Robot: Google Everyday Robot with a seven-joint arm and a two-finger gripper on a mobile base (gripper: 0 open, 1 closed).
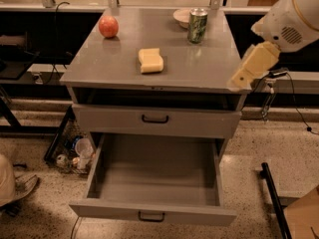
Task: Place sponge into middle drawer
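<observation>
Gripper over the right edge of the grey cabinet top, open or closed cannot be told, sponge well apart to its left on the top, middle drawer pulled open below and left of the gripper.

Speckled floor, grey cabinet

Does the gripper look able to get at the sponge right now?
Probably yes. The gripper hangs by the cabinet top's right edge; nothing stands between it and the sponge, and the can sits farther back.
</observation>
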